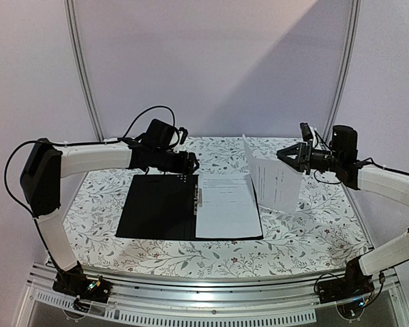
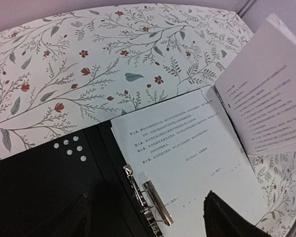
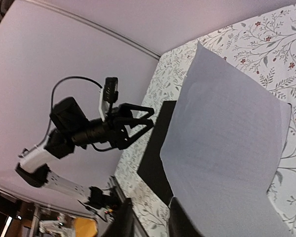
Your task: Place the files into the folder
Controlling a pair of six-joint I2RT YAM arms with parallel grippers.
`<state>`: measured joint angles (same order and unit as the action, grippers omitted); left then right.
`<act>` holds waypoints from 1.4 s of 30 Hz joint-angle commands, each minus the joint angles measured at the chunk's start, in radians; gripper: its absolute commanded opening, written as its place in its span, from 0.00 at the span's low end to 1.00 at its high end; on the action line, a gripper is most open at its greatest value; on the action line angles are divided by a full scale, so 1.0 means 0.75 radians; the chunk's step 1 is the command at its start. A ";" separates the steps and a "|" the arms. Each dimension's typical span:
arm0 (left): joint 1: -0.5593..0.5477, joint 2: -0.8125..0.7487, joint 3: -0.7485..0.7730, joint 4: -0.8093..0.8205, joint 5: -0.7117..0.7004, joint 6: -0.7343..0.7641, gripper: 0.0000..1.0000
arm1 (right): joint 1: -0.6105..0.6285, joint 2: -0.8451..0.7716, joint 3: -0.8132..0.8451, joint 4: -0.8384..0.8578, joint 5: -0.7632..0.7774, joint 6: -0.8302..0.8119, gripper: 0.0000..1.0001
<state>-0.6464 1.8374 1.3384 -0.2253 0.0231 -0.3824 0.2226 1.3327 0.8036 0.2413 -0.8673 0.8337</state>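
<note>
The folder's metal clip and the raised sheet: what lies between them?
A white printed sheet lies flat on the folder between the metal clip and the raised sheet, seen in the top view.

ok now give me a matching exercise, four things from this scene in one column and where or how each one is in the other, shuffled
1 folder
2 flat sheet
3 raised sheet
4 left fingers

a spread wide and empty over the folder
b standing on edge at the right fingers
c lying open, black inside up
d lying on the folder's right half

Pairs: 1-c, 2-d, 3-b, 4-a
</note>
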 commanded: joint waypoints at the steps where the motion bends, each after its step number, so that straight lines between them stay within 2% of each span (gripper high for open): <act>1: 0.001 0.084 0.015 0.056 0.173 -0.029 0.79 | 0.002 0.022 0.162 -0.367 0.053 -0.289 0.35; 5: -0.064 0.199 0.075 0.104 0.271 -0.121 0.78 | 0.004 0.019 0.344 -0.685 0.153 -0.581 0.68; 7: -0.107 0.258 0.138 0.107 0.303 -0.146 0.78 | 0.036 0.027 0.440 -0.794 0.176 -0.690 0.76; 9: -0.153 0.301 0.212 0.106 0.282 -0.160 0.78 | 0.071 0.075 0.548 -0.918 0.236 -0.777 0.77; 14: -0.232 0.411 0.393 0.112 0.285 -0.237 0.77 | 0.122 0.236 0.813 -1.190 0.575 -1.058 0.78; 17: -0.254 0.431 0.408 0.099 0.302 -0.253 0.77 | 0.139 0.371 0.959 -1.365 0.630 -1.160 0.79; 20: -0.263 0.411 0.373 0.113 0.296 -0.239 0.77 | 0.208 0.398 0.927 -1.398 0.625 -1.196 0.80; 25: -0.267 0.444 0.425 0.102 0.313 -0.233 0.77 | 0.311 0.394 0.931 -1.481 0.802 -1.263 0.80; 29: -0.269 0.440 0.426 0.099 0.311 -0.231 0.77 | 0.388 0.482 1.007 -1.559 0.887 -1.285 0.73; 34: -0.266 0.402 0.390 0.082 0.286 -0.212 0.77 | 0.472 0.584 1.107 -1.619 1.070 -1.285 0.56; 40: -0.258 0.361 0.373 0.053 0.273 -0.196 0.77 | 0.478 0.616 1.156 -1.653 1.171 -1.252 0.27; 42: -0.251 0.353 0.377 0.035 0.269 -0.189 0.77 | 0.479 0.615 1.171 -1.662 1.217 -1.243 0.13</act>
<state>-0.8459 2.1464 1.6329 -0.1585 0.2394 -0.5472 0.5816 1.7893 1.6386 -0.9703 -0.0547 -0.1097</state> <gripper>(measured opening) 0.769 0.223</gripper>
